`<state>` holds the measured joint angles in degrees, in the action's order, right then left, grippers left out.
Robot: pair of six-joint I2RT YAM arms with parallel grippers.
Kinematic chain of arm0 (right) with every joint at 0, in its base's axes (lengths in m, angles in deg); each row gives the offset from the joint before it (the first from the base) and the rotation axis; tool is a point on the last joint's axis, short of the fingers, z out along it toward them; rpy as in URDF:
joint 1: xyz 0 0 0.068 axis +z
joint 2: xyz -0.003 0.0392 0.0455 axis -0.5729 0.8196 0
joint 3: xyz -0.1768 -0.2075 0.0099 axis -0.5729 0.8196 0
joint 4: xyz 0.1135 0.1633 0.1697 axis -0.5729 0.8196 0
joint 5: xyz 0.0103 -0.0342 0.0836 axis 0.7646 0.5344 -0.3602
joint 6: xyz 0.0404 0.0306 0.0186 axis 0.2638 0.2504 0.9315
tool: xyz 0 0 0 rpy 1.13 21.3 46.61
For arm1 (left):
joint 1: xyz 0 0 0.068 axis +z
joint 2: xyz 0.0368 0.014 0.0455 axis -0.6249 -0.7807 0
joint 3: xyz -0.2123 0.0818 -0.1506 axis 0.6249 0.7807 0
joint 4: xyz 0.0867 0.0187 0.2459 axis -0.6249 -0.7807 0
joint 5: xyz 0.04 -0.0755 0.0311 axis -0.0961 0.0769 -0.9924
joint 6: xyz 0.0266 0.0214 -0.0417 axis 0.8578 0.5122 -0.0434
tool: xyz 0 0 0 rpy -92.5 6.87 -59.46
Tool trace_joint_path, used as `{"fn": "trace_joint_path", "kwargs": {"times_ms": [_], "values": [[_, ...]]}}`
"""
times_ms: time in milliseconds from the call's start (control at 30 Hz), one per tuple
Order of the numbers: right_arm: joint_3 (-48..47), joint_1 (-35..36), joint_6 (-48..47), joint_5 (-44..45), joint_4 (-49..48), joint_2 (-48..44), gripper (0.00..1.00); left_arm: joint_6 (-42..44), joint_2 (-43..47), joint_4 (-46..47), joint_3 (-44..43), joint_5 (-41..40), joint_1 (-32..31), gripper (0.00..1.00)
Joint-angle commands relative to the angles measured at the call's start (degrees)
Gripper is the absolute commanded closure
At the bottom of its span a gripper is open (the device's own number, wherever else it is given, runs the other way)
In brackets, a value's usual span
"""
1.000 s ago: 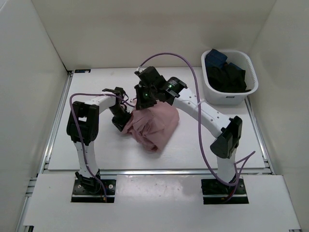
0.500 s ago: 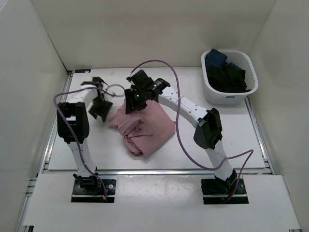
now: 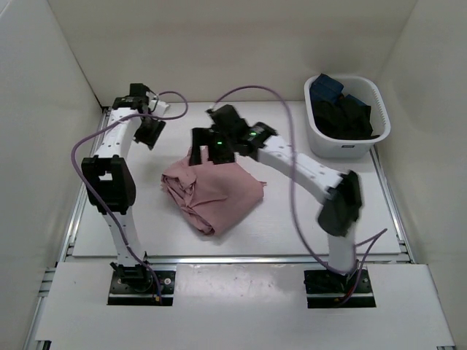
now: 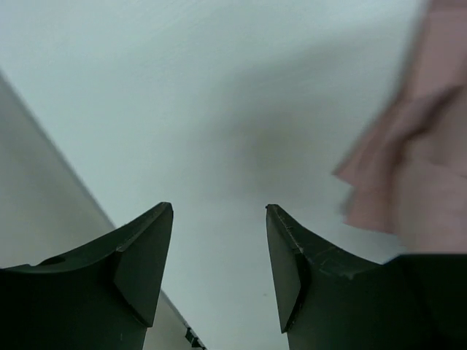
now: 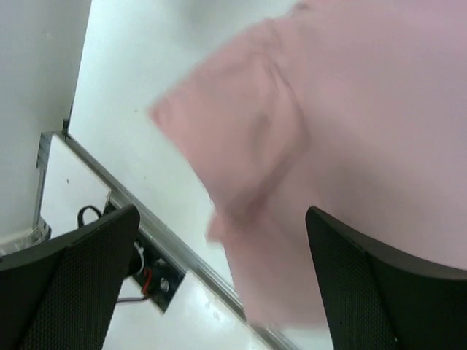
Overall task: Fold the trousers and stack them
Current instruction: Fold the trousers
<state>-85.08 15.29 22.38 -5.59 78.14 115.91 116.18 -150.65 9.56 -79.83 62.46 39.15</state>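
Trousers (image 3: 211, 193): loose pink bundle lying mid-counter (image 3: 263, 230). Left fingers (image 4: 139, 255) are parted and empty, near the far-left corner. Right fingers (image 5: 87, 277) are spread wide and empty, over the bundle's far edge. Before your next fold, square up the ragged left layers and pinch all plies together, not just the top one.

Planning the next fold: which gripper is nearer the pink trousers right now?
Right. The right gripper hovers open over the trousers' far edge; the left gripper sits open, well off toward the far-left corner.
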Motion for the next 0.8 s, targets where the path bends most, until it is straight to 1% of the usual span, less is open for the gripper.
{"fn": "trace_joint_path", "kwargs": {"times_ms": [0,33,67,100,133,167,200,233,267,300,333,367,400,433,533,600,633,667,700,733,767], "values": [[14.3,-3.2,9.5,15.1,1.7,-19.7,0.01,2.0,9.0,-3.8,-0.5,9.7,-6.2,0.34],[19.0,-4.6,12.9,17.8,2.5,-22.6,0.01,2.6,10.2,-4.5,0.1,11.6,-7.8,0.34],[23.7,-7.8,18.5,17.8,2.5,-25.2,0.01,3.3,11.4,-4.5,0.8,14.9,-9.5,0.34],[33.3,-9.3,20.5,16.2,0.5,-30.0,0.01,3.9,13.7,-5.0,2.5,16.3,-12.8,0.34],[38.0,-10.6,22.0,14.5,-1.6,-32.2,0.01,4.4,14.8,-5.0,3.7,17.4,-14.4,0.33],[42.4,-12.5,25.2,13.0,-3.7,-33.9,0.01,4.4,15.7,-4.5,5.1,17.4,-15.7,0.33],[46.4,-13.3,26.4,9.3,-6.1,-36.2,0.01,4.9,16.2,-3.8,8.2,17.4,-17.6,0.32],[52.9,-14.0,27.5,6.7,-12.1,-36.2,0.01,4.9,16.2,-3.2,10.0,16.2,-18.1,0.32],[55.1,-15.2,28.3,4.1,-14.7,-36.2,0.01,4.9,16.2,-2.7,12.1,14.6,-18.1,0.33],[56.4,-15.7,28.9,1.9,-16.8,-35.3,0.01,4.9,16.2,-1.7,14.1,10.5,-18.1,0.38],[57.0,-15.7,28.9,-0.1,-19.7,-34.3,0.01,4.9,15.4,-1.0,18.3,8.7,-18.1,0.4],[57.1,-16.4,28.9,-2.8,-20.5,-33.2,0.01,4.9,15.4,-0.1,20.8,7.2,-17.5,0.42],[56.3,-16.4,27.7,-3.7,-21.3,-30.9,0.01,4.3,15.4,1.3,23.5,4.3,-17.5,0.44],[55.7,-16.4,27.1,-4.7,-22.7,-29.6,0.01,4.3,16.1,4.6,29.0,3.1,-17.5,0.44],[54.0,-16.4,26.5,-8.0,-22.8,-23.7,0.01,4.3,16.6,8.4,35.2,-0.2,-17.5,0.45],[54.0,-17.1,26.5,-10.0,-25.6,-19.6,0.01,3.7,16.6,10.7,38.5,-0.2,-17.5,0.45],[55.3,-17.8,28.4,-10.7,-26.8,-18.4,0.01,2.9,16.6,11.3,40.1,0.3,-17.5,0.45],[56.1,-17.8,29.3,-12.6,-30.4,-16.3,0.01,2.1,17.2,11.4,40.8,0.3,-17.5,0.45],[56.7,-18.3,30.2,-13.3,-32.0,-15.2,0.03,2.1,17.2,12.1,40.8,1.2,-17.5,0.45],[57.3,-18.9,31.7,-13.8,-33.3,-13.7,0.07,1.3,17.2,12.1,41.6,2.2,-17.5,0.45],[57.3,-18.9,31.7,-13.8,-35.1,-13.7,0.14,0.7,17.2,12.1,42.1,2.9,-17.5,0.45]]}}
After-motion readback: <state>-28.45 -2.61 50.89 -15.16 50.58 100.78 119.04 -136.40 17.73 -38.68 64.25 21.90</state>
